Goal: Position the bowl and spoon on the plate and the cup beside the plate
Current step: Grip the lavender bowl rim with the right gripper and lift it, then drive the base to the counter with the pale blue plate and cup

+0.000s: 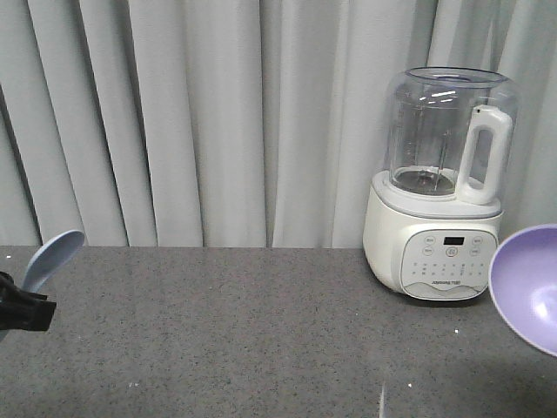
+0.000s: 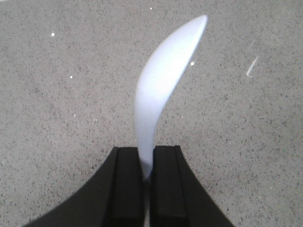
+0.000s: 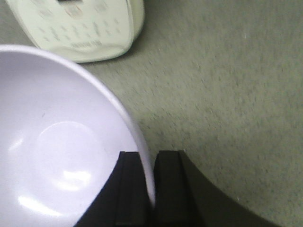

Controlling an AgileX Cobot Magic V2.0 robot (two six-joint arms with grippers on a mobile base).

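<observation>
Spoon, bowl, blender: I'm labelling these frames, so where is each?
spoon (image 2: 161, 80): left wrist view, on the middle of its curved body.
bowl (image 3: 57, 142): right wrist view, on its inside bottom.
blender (image 1: 439, 261): front view, on the control panel of its white base.

We read this as a staged kitchen corner, more a test set than a lived-in home; a dark grey speckled stone-look countertop (image 1: 244, 331) runs the full width; at its back right stands a white electric blender (image 1: 435, 244) with a clear domed jug (image 1: 435, 131) and a touch-button panel (image 1: 448, 261) with a small display; pale grey pleated curtains (image 1: 218, 122) hang edge to edge behind; tableware in view: a small lavender-purple glossy plastic bowl (image 1: 531, 287), a pale blue-white plastic spoon (image 1: 52, 257).
</observation>
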